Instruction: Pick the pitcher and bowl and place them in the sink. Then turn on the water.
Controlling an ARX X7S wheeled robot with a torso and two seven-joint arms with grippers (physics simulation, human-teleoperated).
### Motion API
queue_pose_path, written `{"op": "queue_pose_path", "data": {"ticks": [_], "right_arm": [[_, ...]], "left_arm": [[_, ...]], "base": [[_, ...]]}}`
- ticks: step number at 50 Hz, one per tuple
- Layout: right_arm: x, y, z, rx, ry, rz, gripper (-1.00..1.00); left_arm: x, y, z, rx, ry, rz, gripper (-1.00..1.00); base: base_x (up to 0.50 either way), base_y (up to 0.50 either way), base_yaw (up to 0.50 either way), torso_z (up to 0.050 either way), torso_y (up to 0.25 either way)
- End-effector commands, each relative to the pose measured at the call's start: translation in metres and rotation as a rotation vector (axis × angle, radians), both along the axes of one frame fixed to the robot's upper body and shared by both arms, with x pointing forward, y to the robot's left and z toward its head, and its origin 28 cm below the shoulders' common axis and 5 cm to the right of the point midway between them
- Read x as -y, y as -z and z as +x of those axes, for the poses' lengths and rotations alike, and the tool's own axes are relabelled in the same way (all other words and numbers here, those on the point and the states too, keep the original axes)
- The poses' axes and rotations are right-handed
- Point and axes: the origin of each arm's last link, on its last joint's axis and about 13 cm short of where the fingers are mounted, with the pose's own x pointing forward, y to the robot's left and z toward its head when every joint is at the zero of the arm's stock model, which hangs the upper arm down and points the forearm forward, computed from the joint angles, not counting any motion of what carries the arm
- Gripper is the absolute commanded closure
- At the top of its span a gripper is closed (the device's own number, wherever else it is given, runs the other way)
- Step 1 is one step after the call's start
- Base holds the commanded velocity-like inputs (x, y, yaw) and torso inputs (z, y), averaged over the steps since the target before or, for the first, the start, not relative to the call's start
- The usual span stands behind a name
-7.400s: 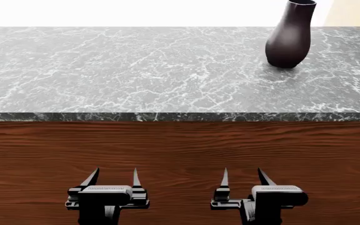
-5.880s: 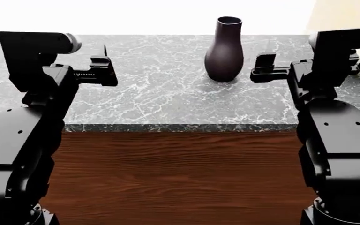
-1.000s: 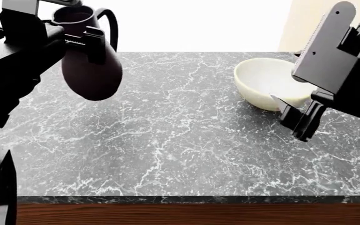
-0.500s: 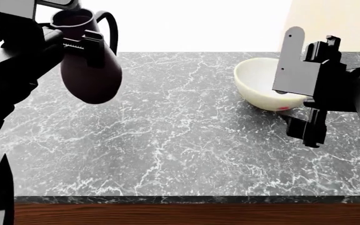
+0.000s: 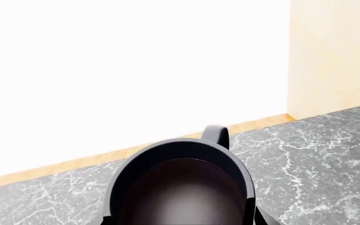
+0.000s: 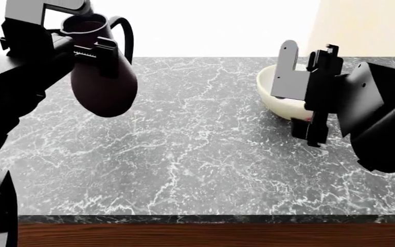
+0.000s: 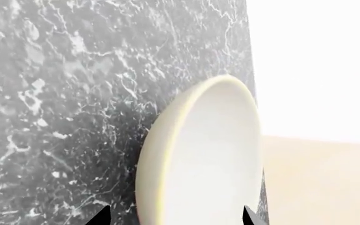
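Note:
The dark brown-purple pitcher (image 6: 103,85) hangs tilted above the counter's left side, and my left gripper (image 6: 91,49) is shut on its neck. In the left wrist view I look down into the pitcher's mouth (image 5: 183,187), with the loop handle (image 5: 217,136) behind it. The cream-white bowl (image 6: 271,95) rests on the counter at the right. My right gripper (image 6: 306,123) is open at the bowl's near side. In the right wrist view the bowl (image 7: 205,159) lies between the two dark fingertips (image 7: 101,216). The sink and the water are out of view.
The grey marble counter (image 6: 183,154) runs across the view, with its front edge and wood-fronted cabinet (image 6: 183,236) below. A white wall and a beige wall panel (image 6: 362,25) stand behind the counter.
The pitcher was taken off the counter and now hangs in my left gripper. In the last second my right gripper swung left and came round the bowl's near side.

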Motion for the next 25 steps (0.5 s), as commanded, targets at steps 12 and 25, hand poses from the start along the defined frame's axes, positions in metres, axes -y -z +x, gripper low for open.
{"op": "queue_pose_path", "data": {"ticks": [12, 25], "right_arm": [[-0.005, 0.031, 0.026, -0.026, 0.035, 0.048, -1.0], [-0.003, 0.042, 0.028, -0.075, 0.067, 0.066, 1.0]], "left_arm": [[0.001, -0.014, -0.003, 0.064, -0.023, 0.0, 1.0], [0.0, -0.012, -0.003, 0.063, -0.021, -0.007, 1.0]], "base": [[0.0, 0.0, 0.0, 0.001, 0.003], [0.0, 0.0, 0.0, 0.001, 0.002]]}}
